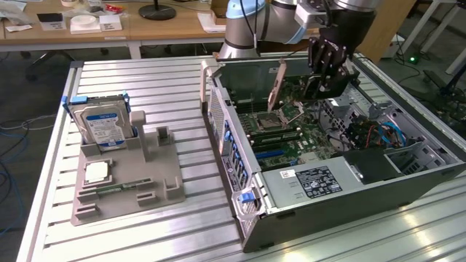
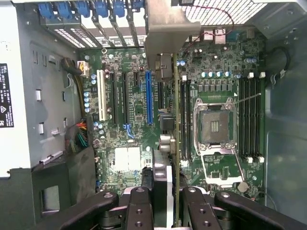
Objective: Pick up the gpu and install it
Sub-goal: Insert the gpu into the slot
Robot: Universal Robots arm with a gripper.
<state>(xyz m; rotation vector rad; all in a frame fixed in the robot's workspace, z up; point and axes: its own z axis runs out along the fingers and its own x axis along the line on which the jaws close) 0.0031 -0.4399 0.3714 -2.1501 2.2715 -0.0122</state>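
Your black gripper (image 2: pixel 173 191) has its fingers (image 2: pixel 139 206) clamped on the thin brownish gpu card (image 2: pixel 175 120) with silvery bracket (image 2: pixel 165 33), upright over the middle of the green motherboard (image 2: pixel 134 105). Tilted or off-slot, pressing could jam or crack it.

Slatted table (image 1: pixel 167 87) bears computer case (image 1: pixel 350 191), seemingly plastic holder (image 1: pixel 124 203).

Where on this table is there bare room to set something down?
Bare ribbed table lies between the grey fixture and the computer case, and beyond the hard drive toward the desks. Inside the case it's crowded: the gripper holds the gpu over the motherboard.
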